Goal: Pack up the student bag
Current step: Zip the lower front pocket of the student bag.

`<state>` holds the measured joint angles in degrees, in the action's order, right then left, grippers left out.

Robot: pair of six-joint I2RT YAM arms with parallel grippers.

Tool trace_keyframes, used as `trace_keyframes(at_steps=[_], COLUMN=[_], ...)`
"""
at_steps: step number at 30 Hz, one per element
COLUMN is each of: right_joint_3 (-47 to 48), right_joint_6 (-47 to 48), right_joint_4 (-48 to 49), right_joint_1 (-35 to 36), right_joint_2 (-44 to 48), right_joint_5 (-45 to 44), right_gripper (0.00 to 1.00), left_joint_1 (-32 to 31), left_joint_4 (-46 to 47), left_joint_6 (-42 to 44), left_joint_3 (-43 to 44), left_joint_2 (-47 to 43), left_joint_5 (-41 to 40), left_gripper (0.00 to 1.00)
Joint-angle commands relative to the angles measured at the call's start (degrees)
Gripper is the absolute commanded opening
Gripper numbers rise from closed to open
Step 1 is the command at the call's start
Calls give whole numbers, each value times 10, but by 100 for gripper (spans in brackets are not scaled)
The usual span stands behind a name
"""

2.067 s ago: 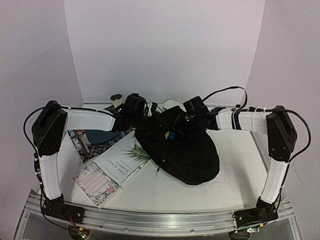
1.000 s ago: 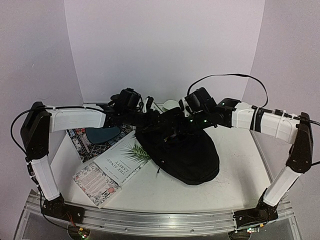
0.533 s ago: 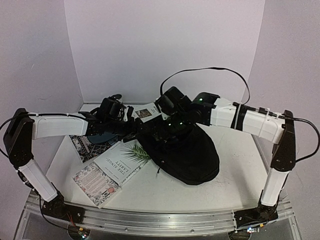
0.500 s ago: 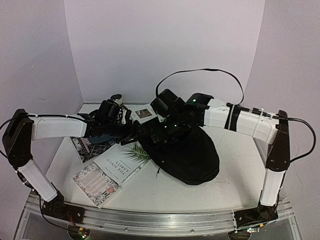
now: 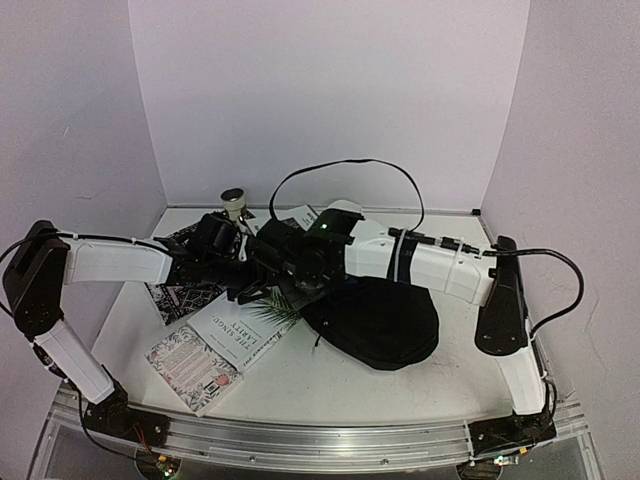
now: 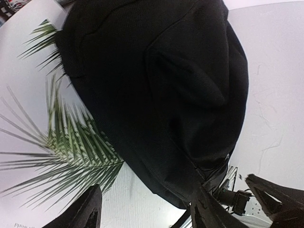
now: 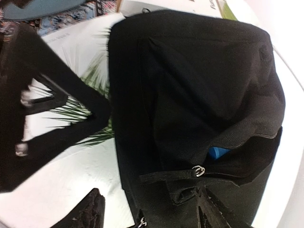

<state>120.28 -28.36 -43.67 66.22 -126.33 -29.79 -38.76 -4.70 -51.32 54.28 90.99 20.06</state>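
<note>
Hovering low, the left tool [image 6: 146, 192] is seen with its jaws spread and nothing clamped between them. Directly under and ahead of it a white palm-leaf book [image 6: 42, 142] is laid flat on the tabletop [image 6: 275, 95]. The student bag [image 6: 156, 85] is slumped just ahead of the tool, its edge apparently lapped over part of the book.

Close on that tool's right the right tool [image 7: 148, 191] is held, jaws likewise parted and empty, with the bag filling the view ahead of it. A slack opening is shown beyond its right finger. A blue item [image 7: 218, 153] is glimpsed inside, and a small zip ring [image 7: 198, 170] is hung from a strap at the lip.

The step in hand is judged to be the fetching of the book for packing, something being in the bag already. A careful pick is called for next. The book lies flush, so an edge must be caught, or the book slid free of the bag's weight, by one tool. The mouth must meanwhile be pulled wide by the other. Whether the opening is wide enough for the book cannot be told.
</note>
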Motion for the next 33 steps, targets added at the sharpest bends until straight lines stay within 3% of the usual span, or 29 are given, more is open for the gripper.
trace_keyframes(at_steps=[1,5,24,33], right_joint_3=[30,43,44,29], right_joint_6=[-6,-7,-28,-41], right_joint_4=[-61,-61,-93,-114], right_joint_1=[-2,-2,-2,-2], right_joint_2=[-33,-53,-101,-77], right_joint_5=[-61,-73,-134,-168], right_gripper=[63,59,59,39], left_joint_1=[3,3,-3,-4], left_joint_4=[55,73,104,110], left_joint_6=[-18,-20,-34,-32], left_joint_3=[10,28,53,44], left_joint_2=[19,40,130,136], left_joint_5=[27,37,60,55], left_gripper=[61,56,53,39])
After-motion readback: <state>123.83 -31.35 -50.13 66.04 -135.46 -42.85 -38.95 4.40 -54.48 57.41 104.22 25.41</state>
